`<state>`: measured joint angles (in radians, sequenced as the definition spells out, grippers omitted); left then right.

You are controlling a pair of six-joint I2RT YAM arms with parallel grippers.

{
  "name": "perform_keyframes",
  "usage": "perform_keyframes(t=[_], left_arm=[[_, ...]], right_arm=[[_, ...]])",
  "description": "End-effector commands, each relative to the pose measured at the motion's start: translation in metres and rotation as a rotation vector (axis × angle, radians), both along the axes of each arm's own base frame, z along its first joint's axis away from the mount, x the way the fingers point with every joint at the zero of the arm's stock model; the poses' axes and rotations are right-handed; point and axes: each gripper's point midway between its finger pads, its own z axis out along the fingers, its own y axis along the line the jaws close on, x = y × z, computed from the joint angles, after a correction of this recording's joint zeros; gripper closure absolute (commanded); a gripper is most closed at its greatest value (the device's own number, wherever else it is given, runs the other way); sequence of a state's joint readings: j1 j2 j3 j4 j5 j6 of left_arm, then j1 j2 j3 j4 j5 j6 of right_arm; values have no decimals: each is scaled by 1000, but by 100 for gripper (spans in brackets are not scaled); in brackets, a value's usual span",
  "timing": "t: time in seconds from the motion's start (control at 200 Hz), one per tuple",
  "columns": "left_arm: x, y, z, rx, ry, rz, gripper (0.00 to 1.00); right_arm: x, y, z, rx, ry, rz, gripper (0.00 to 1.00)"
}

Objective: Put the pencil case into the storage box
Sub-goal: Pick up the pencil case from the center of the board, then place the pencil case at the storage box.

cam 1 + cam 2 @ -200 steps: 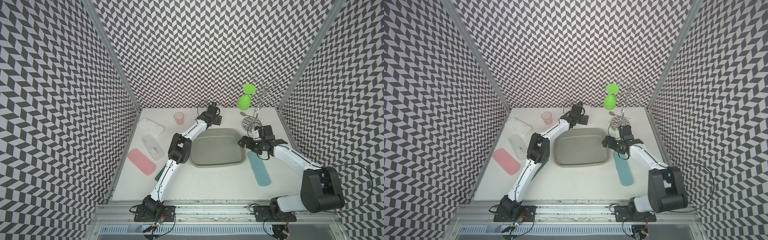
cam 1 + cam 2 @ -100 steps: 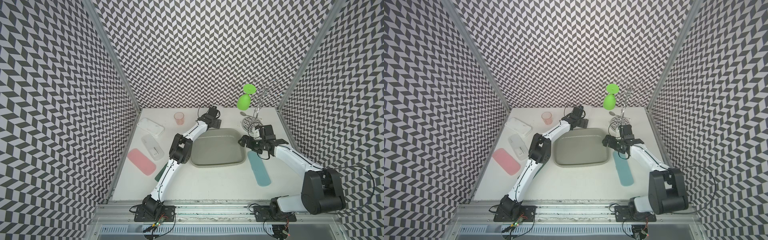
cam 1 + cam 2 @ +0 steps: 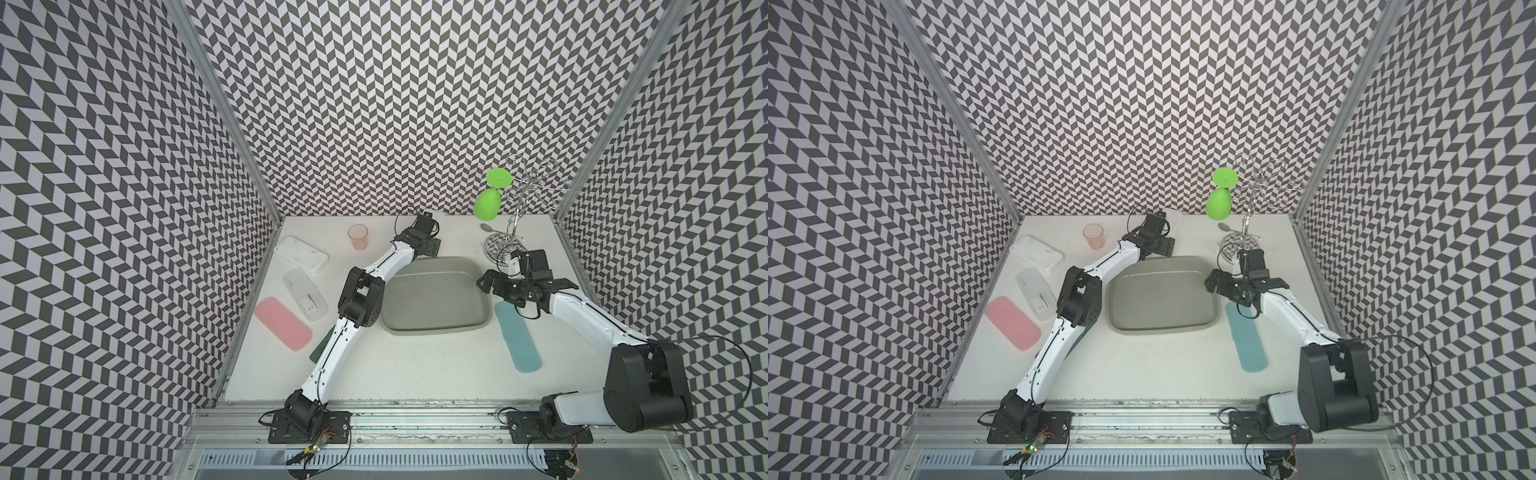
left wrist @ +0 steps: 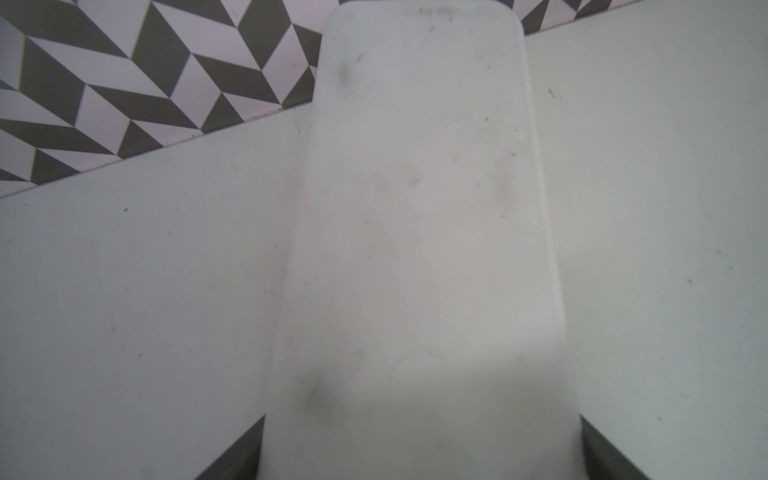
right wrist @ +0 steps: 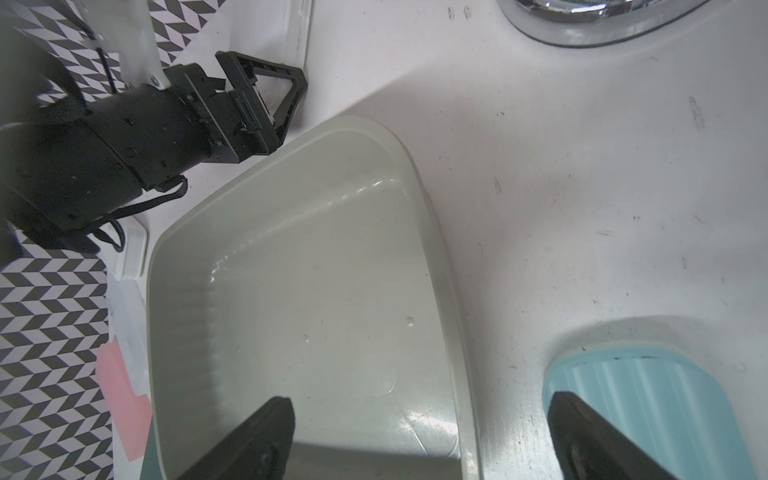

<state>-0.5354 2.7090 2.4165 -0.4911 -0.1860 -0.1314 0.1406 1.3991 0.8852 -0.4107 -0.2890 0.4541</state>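
The frosted white rectangular plastic pencil case (image 4: 419, 208) lies by the back wall, just behind the empty grey-olive plastic storage box (image 3: 436, 299). Its long axis runs straight ahead of the left jaws, which flank both long sides. I cannot tell whether they pinch it yet. The right jaws gape empty across the box's rim and a teal ribbed case (image 3: 517, 336). A pink tumbler (image 3: 358, 237) stands clear.

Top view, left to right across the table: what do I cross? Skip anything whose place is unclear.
pink pencil case → pink cup → storage box → blue pencil case
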Motion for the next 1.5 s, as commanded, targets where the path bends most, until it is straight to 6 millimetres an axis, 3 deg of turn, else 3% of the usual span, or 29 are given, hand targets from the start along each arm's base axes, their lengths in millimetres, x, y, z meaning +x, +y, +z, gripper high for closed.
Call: perform_keyframes(t=[0.0,0.185,0.34,0.471,0.791,0.956,1.172,1.327,1.492], left_arm=[[1,35,22,21,15,59,40],[-9,77,38,68,24,98,46],[-24,93,48,88,35,83,47],[-34,97,63,88,23,59,47],[-48,92,123,14,-17,47,49],[-69,90,145,-1,-9,47,49],[-138,76,162,-68,23,74,49],[-212,65,166,-148,68,105,49],[-293,66,156,-198,124,153,48]], right_arm=[[5,-1,11,8,-52,-6,1],[6,2,10,21,-55,8,0],[7,4,9,23,-56,19,0],[8,4,7,14,-53,26,0],[9,5,9,5,-53,46,0],[8,4,14,-3,-63,50,0],[7,7,14,16,-73,64,1],[2,9,16,19,-88,86,0],[-7,10,14,23,-98,102,0]])
